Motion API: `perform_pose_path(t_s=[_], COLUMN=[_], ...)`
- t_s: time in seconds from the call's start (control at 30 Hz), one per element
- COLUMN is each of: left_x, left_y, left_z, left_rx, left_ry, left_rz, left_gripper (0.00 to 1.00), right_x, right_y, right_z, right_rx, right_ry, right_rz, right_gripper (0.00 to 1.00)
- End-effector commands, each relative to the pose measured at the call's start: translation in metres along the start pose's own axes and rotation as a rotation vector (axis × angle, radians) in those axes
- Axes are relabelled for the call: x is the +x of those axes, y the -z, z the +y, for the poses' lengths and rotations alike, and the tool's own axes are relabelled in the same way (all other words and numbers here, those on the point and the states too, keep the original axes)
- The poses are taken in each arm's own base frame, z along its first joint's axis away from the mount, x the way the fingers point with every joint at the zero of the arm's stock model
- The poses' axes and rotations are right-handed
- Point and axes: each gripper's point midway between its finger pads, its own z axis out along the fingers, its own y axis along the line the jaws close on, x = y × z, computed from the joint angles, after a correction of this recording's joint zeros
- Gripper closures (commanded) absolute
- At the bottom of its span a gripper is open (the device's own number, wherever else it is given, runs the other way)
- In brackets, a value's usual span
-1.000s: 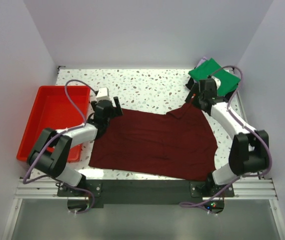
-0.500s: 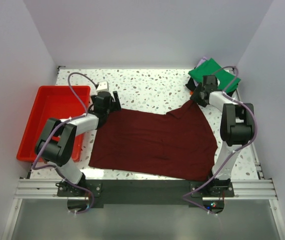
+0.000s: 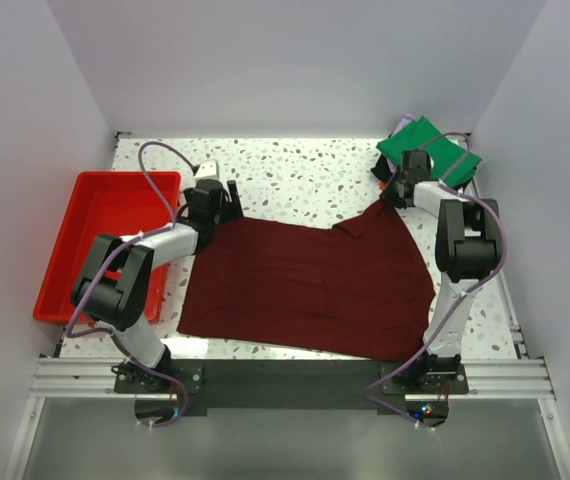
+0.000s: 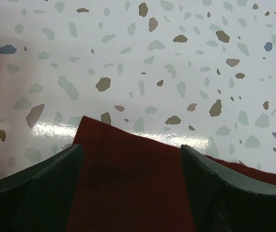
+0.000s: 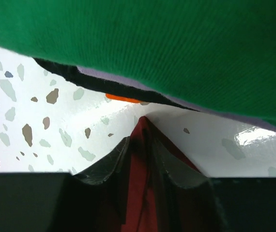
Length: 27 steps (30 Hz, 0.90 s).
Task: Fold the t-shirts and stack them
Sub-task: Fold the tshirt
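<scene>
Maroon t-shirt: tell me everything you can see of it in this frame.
The maroon t-shirt is soft, dark red cloth, spread flat and unfolded on the speckled table, lightly wrinkled, its far right corner drawn to a creased peak. The right gripper pinches that corner, close by the green folded shirt. The left gripper stands open astride the far left corner; whether its fingers touch the cloth cannot be told.

arms (image 3: pixel 165 243): white and black links | cables (image 3: pixel 146 151): lilac | fingers (image 4: pixel 36 193): dark
</scene>
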Motion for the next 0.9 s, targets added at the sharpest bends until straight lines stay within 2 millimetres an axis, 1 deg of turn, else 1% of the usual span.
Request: perform_pose_path(t_s=[0.0,0.07,0.1,0.13,0.17,0.2,0.23,0.27,0.3,0.43,0.57,0.63,0.67,0.73,0.87], left_x=[-0.014,-0.013,-0.016,-0.017,-0.014,-0.018,-0.019,-0.016,-0.020,-0.017,-0.011,-0.015,-0.011,-0.013,-0.006], left_y=[-0.005,-0.007,-0.009,-0.010,-0.013,-0.015,-0.017,-0.021,-0.023,-0.032,-0.041,-0.046,-0.050,-0.053,-0.060], left_z=[0.000,0.000,0.001,0.003,0.005,0.006,0.008,0.010,0.011,0.023,0.036,0.040,0.041,0.042,0.043], left_rx=[-0.002,-0.009,-0.020,-0.030,-0.044,-0.058,-0.068,-0.079,-0.093,-0.150,-0.190,-0.199,-0.203,-0.204,-0.207], left_ry=[-0.015,-0.018,-0.019,-0.020,-0.025,-0.026,-0.028,-0.029,-0.030,-0.039,-0.031,-0.024,-0.027,-0.022,-0.030], left_rz=[-0.026,-0.022,-0.027,-0.030,-0.024,-0.029,-0.027,-0.020,-0.025,-0.007,0.007,0.000,0.008,0.006,0.023], left_gripper=[0.14,0.14,0.16,0.16,0.17,0.19,0.20,0.21,0.22,0.25,0.29,0.32,0.33,0.36,0.43], right_x=[-0.027,-0.025,-0.028,-0.027,-0.027,-0.030,-0.027,-0.028,-0.031,-0.030,-0.029,-0.028,-0.028,-0.028,-0.027], right_y=[0.000,0.001,0.004,0.005,0.007,0.011,0.012,0.015,0.020,0.028,0.032,0.033,0.033,0.035,0.035], right_z=[0.015,0.013,0.014,0.013,0.014,0.015,0.013,0.014,0.015,0.016,0.021,0.021,0.020,0.021,0.021], right_rx=[-0.043,-0.038,-0.042,-0.037,-0.037,-0.040,-0.038,-0.041,-0.047,-0.056,-0.081,-0.086,-0.084,-0.088,-0.091], right_ry=[-0.002,0.002,0.002,0.004,0.005,0.007,0.008,0.007,0.007,0.013,0.014,0.015,0.015,0.018,0.020], right_rz=[-0.075,-0.073,-0.080,-0.078,-0.079,-0.086,-0.081,-0.086,-0.095,-0.093,-0.086,-0.083,-0.082,-0.083,-0.080], right_gripper=[0.74,0.83,0.92,0.97,1.00,1.00,1.00,1.00,1.00,1.00,1.00,1.00,1.00,1.00,1.00])
